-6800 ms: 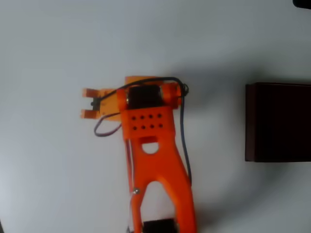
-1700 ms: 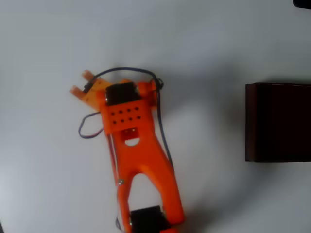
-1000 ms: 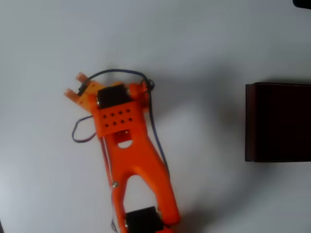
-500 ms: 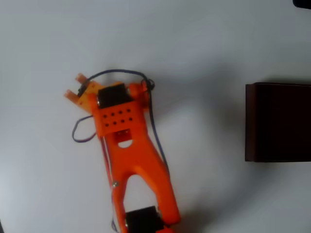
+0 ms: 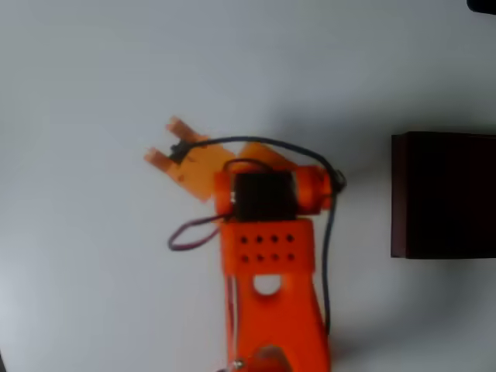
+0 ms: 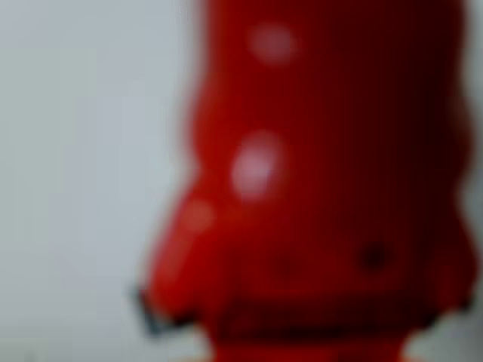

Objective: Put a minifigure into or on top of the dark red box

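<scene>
The tool (image 5: 167, 142) points up and to the left in the overhead view, its two orange fingertips (image 5: 158, 159) standing a little apart with something small and dark between them. In the wrist view a blurred bright red shape, very likely the robot's own gripper, sits pressed close to the lens. From the narrow gap between the fingertips I judge the tool is clenched on the minifigure, though the overhead view is too coarse to confirm the grip.

The orange arm (image 5: 267, 248) rises from the bottom edge over the pale worktop (image 5: 93, 294). The dark red box (image 5: 443, 194) lies at the right edge, well apart from the tool and on the opposite side of the arm, its far part cut off by the frame.

The step in hand looks like the carry to the box. To do it well, keep the fingers firmly closed, swing the base round to the right with the figure raised clear of the near wall, stop over the dark interior, and only then let go. Releasing low and centred would keep so light a piece from bouncing out.
</scene>
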`<act>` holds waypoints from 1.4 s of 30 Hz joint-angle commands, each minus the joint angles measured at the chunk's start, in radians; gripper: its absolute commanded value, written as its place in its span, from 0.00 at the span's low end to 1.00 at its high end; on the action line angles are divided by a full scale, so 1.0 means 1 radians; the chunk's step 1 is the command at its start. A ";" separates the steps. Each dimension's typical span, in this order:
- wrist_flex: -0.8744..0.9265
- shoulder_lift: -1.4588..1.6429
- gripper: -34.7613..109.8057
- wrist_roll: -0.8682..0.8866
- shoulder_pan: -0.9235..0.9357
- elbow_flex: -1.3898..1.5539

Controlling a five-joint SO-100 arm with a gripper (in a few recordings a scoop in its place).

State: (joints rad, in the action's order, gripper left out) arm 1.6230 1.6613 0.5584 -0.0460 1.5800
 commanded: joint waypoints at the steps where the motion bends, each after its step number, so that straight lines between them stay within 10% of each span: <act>1: 0.061 0.147 0.24 -0.049 0.080 -0.011; 20: 0.041 0.028 0.24 -0.224 0.698 -0.130; 42: 0.164 -0.775 0.37 -0.244 0.871 -0.962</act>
State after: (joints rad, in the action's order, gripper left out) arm 1.7595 0.8636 0.3099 0.8145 0.6627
